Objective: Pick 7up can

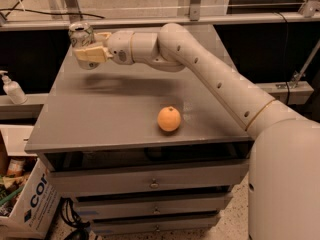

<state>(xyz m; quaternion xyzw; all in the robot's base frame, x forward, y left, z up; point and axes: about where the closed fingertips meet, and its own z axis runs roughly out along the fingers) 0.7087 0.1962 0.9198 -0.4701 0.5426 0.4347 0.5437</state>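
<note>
7up can [81, 33], one, in tool [86, 48], one orange [169, 119]

An orange [169, 119] lay on the grey cabinet [125, 111], well apart from the gripper [86, 51] over its far-left corner.

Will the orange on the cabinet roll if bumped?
Likely yes: the round orange fruit rests loose on the smooth grey cabinet top, near its front edge. It holds its shape, so probably firm. The claw, back left, grips the silver 7up can.
</note>
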